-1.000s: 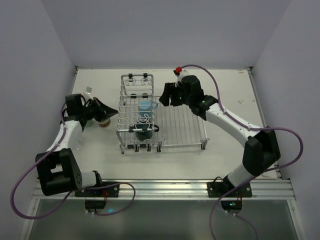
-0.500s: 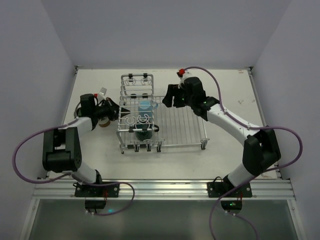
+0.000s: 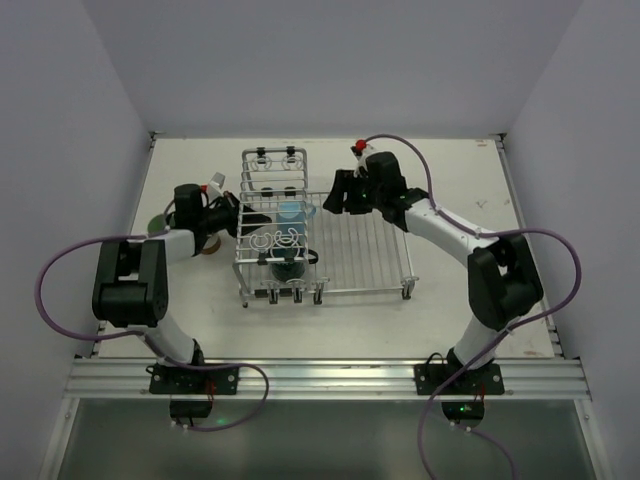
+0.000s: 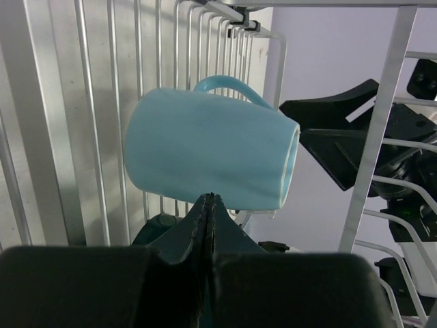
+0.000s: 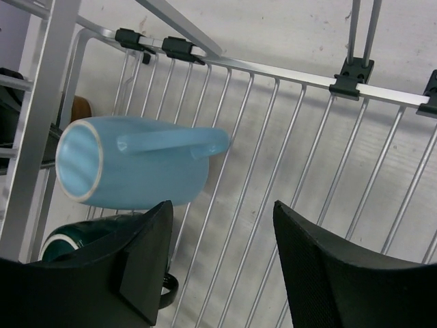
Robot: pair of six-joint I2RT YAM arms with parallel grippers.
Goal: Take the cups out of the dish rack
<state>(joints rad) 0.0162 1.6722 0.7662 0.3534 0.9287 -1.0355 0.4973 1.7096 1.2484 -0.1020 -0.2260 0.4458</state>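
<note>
Light-blue mug stands beneath the dish rack's raised section, mid-worktop, a bit toward the left edge. Right pincer is spread wide facing its handle, probably lining up a grab. Left pincer is pinched closed and empty, maybe to nudge it.

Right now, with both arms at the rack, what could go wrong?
Both grippers face the blue mug from opposite sides, the left gripper shut, the right gripper open; they could collide or snag the rack wires. The mug stands near the teal cup, so a nudge might tip it.
</note>
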